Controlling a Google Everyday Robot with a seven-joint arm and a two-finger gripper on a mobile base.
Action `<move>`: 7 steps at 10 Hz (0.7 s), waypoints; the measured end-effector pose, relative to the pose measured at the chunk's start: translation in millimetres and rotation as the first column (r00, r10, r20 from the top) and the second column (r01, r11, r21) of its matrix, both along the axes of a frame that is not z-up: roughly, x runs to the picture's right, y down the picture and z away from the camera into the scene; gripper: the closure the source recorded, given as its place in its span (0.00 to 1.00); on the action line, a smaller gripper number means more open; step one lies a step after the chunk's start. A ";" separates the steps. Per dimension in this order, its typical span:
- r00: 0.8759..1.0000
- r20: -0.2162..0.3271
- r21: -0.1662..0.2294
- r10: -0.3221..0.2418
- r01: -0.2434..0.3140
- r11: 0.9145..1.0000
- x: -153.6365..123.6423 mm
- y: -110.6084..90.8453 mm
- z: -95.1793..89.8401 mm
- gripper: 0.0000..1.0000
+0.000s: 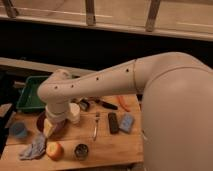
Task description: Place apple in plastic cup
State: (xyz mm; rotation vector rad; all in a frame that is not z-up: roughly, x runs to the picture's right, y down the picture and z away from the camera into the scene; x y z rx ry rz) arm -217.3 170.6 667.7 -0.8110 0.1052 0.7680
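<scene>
Apple lies at the counter's lower left, right of the plastic cup. The gripper hangs just above it in the frame; whether clenched or released, I cannot tell.

I see a dim, warm view. Soft light falls on the wooden table and my white arm. Behind is nearly black. My gripper hangs shaded over the table's left side.
</scene>
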 end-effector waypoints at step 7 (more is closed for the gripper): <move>0.973 0.157 -0.034 -0.168 0.176 0.984 -52.0 43.2 -4.7 0.20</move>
